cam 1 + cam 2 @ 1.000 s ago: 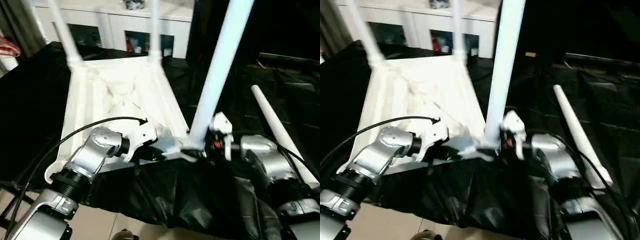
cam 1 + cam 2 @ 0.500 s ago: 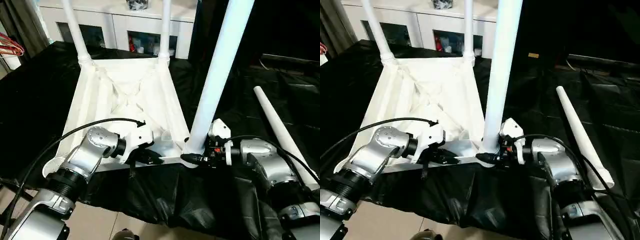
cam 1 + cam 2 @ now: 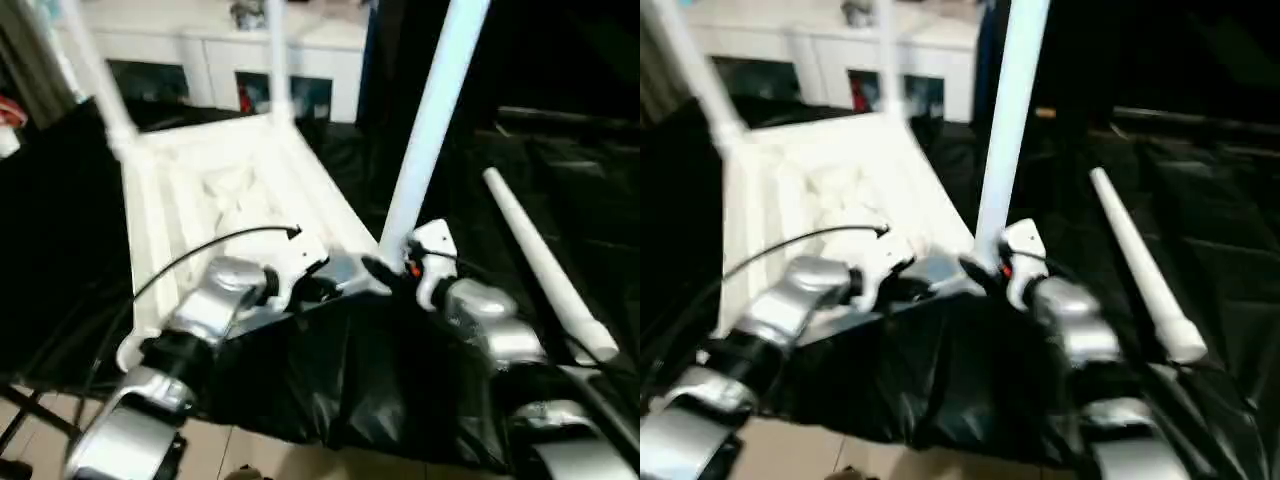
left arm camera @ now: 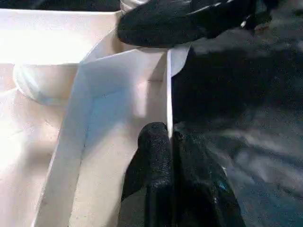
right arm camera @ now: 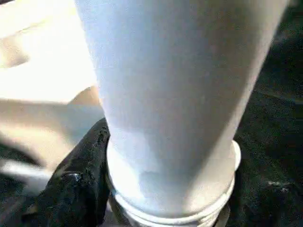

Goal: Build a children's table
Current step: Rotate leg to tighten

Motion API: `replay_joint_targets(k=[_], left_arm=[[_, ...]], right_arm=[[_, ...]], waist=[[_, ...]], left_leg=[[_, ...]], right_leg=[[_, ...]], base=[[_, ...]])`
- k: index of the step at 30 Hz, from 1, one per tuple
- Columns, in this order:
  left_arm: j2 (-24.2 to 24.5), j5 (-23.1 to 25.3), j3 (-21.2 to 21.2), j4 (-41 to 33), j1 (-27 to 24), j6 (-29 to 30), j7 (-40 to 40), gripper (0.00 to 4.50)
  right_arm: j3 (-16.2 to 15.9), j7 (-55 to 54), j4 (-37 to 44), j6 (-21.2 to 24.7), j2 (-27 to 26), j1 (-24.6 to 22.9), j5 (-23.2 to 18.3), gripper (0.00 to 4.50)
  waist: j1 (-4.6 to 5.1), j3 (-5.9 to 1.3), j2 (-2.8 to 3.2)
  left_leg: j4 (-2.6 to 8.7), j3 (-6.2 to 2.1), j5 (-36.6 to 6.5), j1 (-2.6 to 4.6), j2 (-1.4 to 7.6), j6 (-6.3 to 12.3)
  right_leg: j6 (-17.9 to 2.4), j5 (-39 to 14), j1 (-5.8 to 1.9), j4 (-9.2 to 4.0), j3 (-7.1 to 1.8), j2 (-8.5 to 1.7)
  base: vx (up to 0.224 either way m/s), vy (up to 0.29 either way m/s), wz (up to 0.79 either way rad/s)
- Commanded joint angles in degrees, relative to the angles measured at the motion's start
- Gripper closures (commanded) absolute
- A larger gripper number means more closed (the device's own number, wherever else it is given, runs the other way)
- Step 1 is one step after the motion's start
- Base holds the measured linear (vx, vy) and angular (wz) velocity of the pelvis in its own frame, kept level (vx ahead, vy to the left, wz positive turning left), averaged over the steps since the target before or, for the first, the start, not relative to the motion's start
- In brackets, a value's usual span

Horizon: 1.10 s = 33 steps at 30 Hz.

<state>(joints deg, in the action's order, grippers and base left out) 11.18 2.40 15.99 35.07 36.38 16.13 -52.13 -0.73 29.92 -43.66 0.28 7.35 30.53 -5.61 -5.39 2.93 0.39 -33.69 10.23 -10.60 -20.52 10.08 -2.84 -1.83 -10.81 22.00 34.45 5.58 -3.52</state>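
The children's table top [image 3: 230, 190] lies upside down on black cloth, ribbed side up. Two white legs [image 3: 95, 75] [image 3: 278, 60] stand in its far corners. A third leg [image 3: 430, 130] stands upright in the near right corner socket. My right gripper [image 3: 385, 272] is shut around that leg's base, and one black finger [image 5: 80, 179] presses on the collar. My left gripper [image 4: 169, 135] is shut on the thin near rim wall of the top, beside that corner. A fourth leg [image 3: 545, 265] lies loose on the cloth to the right.
A white cabinet [image 3: 200, 60] with glass doors stands behind the table top. Black cloth [image 3: 400, 380] covers the work surface and hangs over its near edge, with tiled floor [image 3: 240, 450] below. A black cable [image 3: 200, 255] arcs over my left forearm.
The whole picture has shifted and tilted, so the camera moved. Both grippers stay at the near right corner, and the leg still stands upright in its socket.
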Motion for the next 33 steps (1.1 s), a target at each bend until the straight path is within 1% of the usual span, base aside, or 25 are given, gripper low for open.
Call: replay_joint_targets(k=[1, 2, 3, 5, 6, 9, 10, 11, 14, 16, 18, 19, 20, 21, 22, 23, 25, 27, 28, 29, 30, 31, 32, 33], left_arm=[[-4.61, -2.49, 1.07, -1.96, 2.18, -1.43, -0.55, 4.50], [-4.86, -2.46, 1.12, -1.72, 2.25, -1.50, -0.10, 4.50], [-5.15, -2.42, 1.09, -1.49, 2.30, -1.53, 0.22, 4.50], [-5.44, -2.16, 1.09, -1.36, 2.15, -1.71, 0.25, 4.50], [-5.43, -2.01, 1.11, -1.45, 2.01, -1.82, 0.01, 4.50], [-4.90, -1.89, 1.27, -1.78, 1.63, -2.39, -0.98, 4.50], [-4.17, -1.92, 1.56, -2.22, 1.26, -2.91, -2.18, 4.50], [-3.23, -2.08, 1.92, -2.86, 0.76, -3.51, -3.77, 4.50], [-2.36, -2.42, 2.17, -3.59, 0.26, -3.53, -5.34, 4.50], [-1.12, -2.82, 2.64, -4.54, -0.41, -4.07, -7.80, 4.50], [0.30, -3.23, 3.14, -5.48, -1.05, -5.24, -10.66, 4.50], [0.94, -3.61, 3.30, -5.98, -1.36, -5.53, -12.17, 4.50], [1.50, -3.81, 3.40, -6.38, -1.57, -5.67, -13.35, 4.50], [2.40, -3.99, 3.66, -6.80, -1.84, -6.56, -15.18, 4.50], [3.16, -4.12, 3.92, -7.13, -1.99, -6.75, -16.61, 4.50], [3.50, -4.15, 4.01, -7.31, -2.06, -6.72, -17.36, 4.50], [4.11, -4.28, 4.06, -7.71, -2.22, -7.27, -18.87, 4.50], [5.12, -4.31, 4.13, -7.99, -2.29, -7.45, -20.53, 4.50], [5.50, -4.26, 4.17, -7.99, -2.29, -7.60, -21.03, 4.50], [6.06, -4.24, 4.23, -7.95, -2.30, -7.69, -21.83, 4.50], [6.56, -4.26, 4.30, -7.95, -2.36, -7.87, -22.55, 4.50], [6.91, -4.34, 4.31, -8.00, -2.43, -7.88, -22.99, 4.50], [7.18, -4.48, 4.32, -8.11, -2.52, -7.79, -23.43, 4.50], [7.41, -4.65, 4.36, -8.28, -2.63, -7.66, -23.85, 4.50]], right_arm=[[-3.25, -0.44, -1.96, 0.15, -3.40, 0.15, 1.44, 1.72], [-3.25, 0.06, -1.91, -0.29, -3.97, 0.18, 1.36, 1.17], [-2.90, 0.43, -2.10, -0.49, -4.61, 0.29, 1.02, 1.03], [-2.43, 1.49, -2.15, -1.00, -5.26, 0.32, 0.52, 0.96], [-2.40, 1.83, -2.18, -1.17, -5.26, 0.30, 0.33, 0.96], [-2.72, 3.31, -1.41, -1.44, -4.47, -0.09, 0.05, 0.53], [-3.28, 4.99, -0.28, -1.73, -3.31, -0.64, 0.15, 0.47], [-3.87, 7.40, 1.23, -1.92, -1.81, -1.37, 0.15, 0.47], [-4.01, 10.55, 2.61, -1.71, -0.39, -2.01, -0.29, 0.47], [-4.29, 14.48, 4.21, -1.55, 1.45, -2.77, -0.73, 0.47], [-4.63, 18.62, 6.08, -1.12, 3.42, -3.59, -1.48, 0.47], [-4.81, 20.63, 6.94, -0.73, 4.33, -3.94, -1.92, 0.47], [-5.10, 22.52, 7.78, -0.31, 5.23, -4.29, -2.24, 0.47], [-5.72, 24.98, 8.80, -0.72, 6.80, -4.87, -2.16, 0.47], [-6.22, 26.85, 9.48, -1.14, 8.01, -5.39, -2.08, 0.47], [-6.41, 27.84, 9.82, -1.30, 8.57, -5.67, -2.05, 0.47], [-6.63, 30.16, 10.86, -1.25, 9.62, -6.37, -2.13, 0.47], [-7.32, 33.98, 12.71, -0.43, 11.34, -7.44, -2.99, 0.47], [-7.64, 35.30, 13.35, -0.14, 11.98, -7.80, -3.28, 0.62], [-8.12, 37.13, 14.29, 0.52, 12.84, -8.25, -3.67, 0.62], [-8.48, 38.36, 14.89, 0.90, 13.45, -8.52, -3.85, 0.72], [-8.70, 39.45, 15.51, 1.50, 13.88, -8.75, -4.22, 0.72], [-8.85, 40.31, 16.01, 1.97, 14.20, -8.92, -4.57, 0.83], [-8.95, 40.91, 16.35, 2.31, 14.40, -9.02, -4.87, 0.99]], waist=[[-0.07, -3.37, -0.26], [0.00, -3.36, -0.15], [0.09, -3.38, -0.21], [0.17, -3.39, -0.07], [0.17, -3.37, -0.11], [0.29, -3.27, -0.14], [0.25, -3.24, -0.18], [0.14, -3.26, -0.21], [0.14, -3.33, -0.16], [-0.03, -3.38, -0.21], [-0.20, -3.41, -0.09], [-0.39, -3.61, -0.12], [-0.52, -3.66, -0.03], [-0.52, -3.66, -0.03], [-0.96, -3.76, -0.14], [-1.16, -3.65, -0.12], [-1.27, -3.61, -0.19], [-1.41, -3.52, -0.16], [-1.69, -3.49, -0.18], [-1.86, -3.43, -0.13], [-1.92, -3.43, -0.14], [-2.01, -3.43, -0.18], [-2.30, -3.47, -0.21], [-2.36, -3.47, -0.21]], left_leg=[[4.09, -1.59, -12.70, 0.57, 3.54, 1.30], [4.09, -1.58, -12.42, 0.50, 3.59, 1.49], [4.11, -1.55, -11.83, 0.38, 3.58, 1.90], [4.05, -1.47, -11.74, 0.39, 3.62, 2.33], [4.08, -1.45, -11.80, 0.42, 3.61, 2.44], [4.17, -1.50, -12.41, 0.42, 3.69, 2.45], [4.13, -1.45, -12.81, 0.44, 3.62, 2.54], [4.09, -1.42, -12.58, 0.44, 3.64, 2.75], [4.11, -1.46, -11.94, 0.30, 3.74, 3.12], [4.04, -1.41, -11.42, 0.37, 3.82, 3.58], [4.00, -1.40, -10.84, 0.35, 3.89, 4.00], [3.90, -1.37, -9.76, 0.27, 3.96, 4.43], [3.82, -1.30, -8.78, 0.19, 4.07, 4.96], [3.82, -1.30, -8.78, 0.19, 4.07, 4.96], [3.66, -1.18, -7.66, 0.19, 4.13, 5.52], [3.65, -1.14, -7.93, 0.09, 4.09, 5.64], [3.70, -1.17, -8.31, 0.14, 4.12, 5.47], [3.77, -1.20, -9.34, 0.19, 4.12, 4.98], [3.76, -1.15, -9.62, 0.39, 4.17, 4.96], [3.73, -1.06, -10.06, 0.50, 4.20, 4.90], [3.78, -1.10, -10.20, 0.43, 4.19, 4.87], [3.81, -1.16, -10.06, 0.30, 4.20, 4.83], [3.85, -1.21, -10.10, 0.34, 4.28, 4.74], [3.85, -1.22, -10.12, 0.35, 4.29, 4.70]], right_leg=[[-8.11, -21.72, -2.22, -5.59, -3.73, -6.36], [-8.41, -20.66, -2.23, -5.48, -3.79, -6.34], [-8.95, -18.76, -2.36, -5.24, -3.76, -6.15], [-9.94, -17.08, -2.36, -5.06, -3.80, -6.22], [-10.00, -17.07, -2.38, -5.12, -3.78, -6.19], [-10.09, -17.73, -2.41, -5.13, -3.79, -6.20], [-9.83, -18.52, -2.44, -5.28, -3.78, -6.19], [-9.64, -18.47, -2.44, -5.32, -3.85, -6.25], [-9.87, -17.19, -2.56, -5.12, -3.86, -6.25], [-10.29, -15.93, -2.52, -4.98, -3.90, -6.23], [-10.77, -14.71, -2.57, -4.89, -3.90, -6.24], [-11.02, -12.74, -2.69, -4.52, -3.87, -6.09], [-11.65, -10.60, -2.62, -4.25, -3.86, -6.01], [-11.65, -10.60, -2.62, -4.25, -3.86, -6.01], [-12.24, -8.51, -2.56, -3.92, -3.82, -5.98], [-12.21, -9.00, -2.55, -4.00, -3.75, -6.01], [-12.05, -9.88, -2.55, -4.08, -3.75, -6.08], [-11.70, -12.29, -2.52, -4.39, -3.73, -6.20], [-11.21, -13.24, -2.43, -4.54, -3.76, -6.09], [-11.22, -13.66, -2.23, -4.59, -3.85, -6.10], [-11.13, -14.02, -2.34, -4.65, -3.82, -6.14], [-10.94, -14.25, -2.44, -4.57, -3.78, -6.12], [-10.54, -14.78, -2.41, -4.57, -3.77, -6.16], [-10.57, -14.90, -2.34, -4.57, -3.77, -6.16]], base=[[0.000, 0.000, 0.00], [0.000, 0.000, 0.00], [0.000, 0.000, 0.00], [0.000, 0.000, 0.00], [0.000, 0.000, 0.00], [0.000, 0.000, 0.00], [0.000, 0.000, 0.00], [0.000, 0.000, 0.00], [0.000, 0.000, 0.00], [0.000, 0.000, 0.00], [0.000, 0.000, 0.00], [0.000, 0.000, 0.00], [0.000, 0.000, 0.00], [0.000, 0.000, 0.00], [0.000, 0.000, 0.00], [0.000, 0.000, 0.00], [0.000, 0.000, 0.00], [0.000, 0.000, 0.00], [0.000, 0.000, 0.00], [0.000, 0.000, 0.00], [0.000, 0.000, 0.00], [0.000, 0.000, 0.00], [0.000, 0.000, 0.00], [0.000, 0.000, 0.00]])
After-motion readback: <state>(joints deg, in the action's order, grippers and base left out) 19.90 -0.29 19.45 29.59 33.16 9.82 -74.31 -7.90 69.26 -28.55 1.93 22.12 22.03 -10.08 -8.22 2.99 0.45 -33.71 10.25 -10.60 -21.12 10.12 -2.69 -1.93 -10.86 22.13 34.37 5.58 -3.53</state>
